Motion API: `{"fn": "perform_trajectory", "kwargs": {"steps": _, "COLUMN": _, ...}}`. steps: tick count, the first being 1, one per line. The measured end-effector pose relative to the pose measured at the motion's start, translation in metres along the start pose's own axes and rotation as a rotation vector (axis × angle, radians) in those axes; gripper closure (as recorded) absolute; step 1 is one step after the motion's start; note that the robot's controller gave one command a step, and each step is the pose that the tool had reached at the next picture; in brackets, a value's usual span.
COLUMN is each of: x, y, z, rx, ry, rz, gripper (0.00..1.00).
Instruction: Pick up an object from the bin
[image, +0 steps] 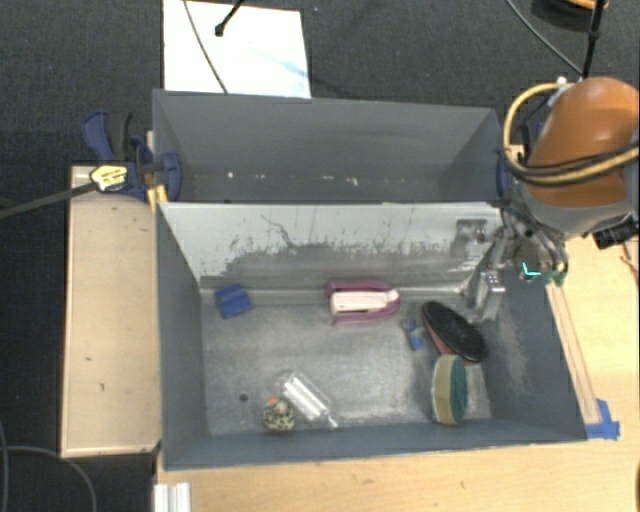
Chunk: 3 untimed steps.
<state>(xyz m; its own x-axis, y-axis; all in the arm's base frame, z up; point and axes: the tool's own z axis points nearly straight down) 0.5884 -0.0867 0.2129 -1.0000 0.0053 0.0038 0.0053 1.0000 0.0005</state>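
My gripper (484, 292) hangs at the right side of the bin, close to the back wall. Just below and left of it lies a black oval object (455, 332) with a reddish edge, apart from the gripper. A small blue piece (415, 336) rests against that object's left end. Further toward the front a round green and tan pad (450, 390) stands on its edge. A pink and white box-like object (362, 301) lies at the back middle, to the gripper's left.
A blue block (232, 301) sits at the back left. Near the front left lie a clear plastic piece (308, 398) and a small speckled ball (278, 415). The arm with its orange cover and cables stands over the bin's right rim.
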Motion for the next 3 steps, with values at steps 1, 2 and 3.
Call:
{"fn": "perform_trajectory", "kwargs": {"steps": 1, "x": 0.023, "y": -0.033, "z": 0.128, "rx": -0.004, "ry": -0.004, "rz": 0.109, "gripper": 0.0}}
{"fn": "perform_trajectory", "kwargs": {"steps": 2, "x": 0.018, "y": -0.031, "z": 0.122, "rx": -0.004, "ry": -0.02, "rz": 0.101, "gripper": 1.0}}
{"fn": "perform_trajectory", "kwargs": {"steps": 3, "x": -0.003, "y": -0.059, "z": 0.137, "rx": -0.006, "ry": -0.023, "rz": 0.231, "gripper": 1.0}}
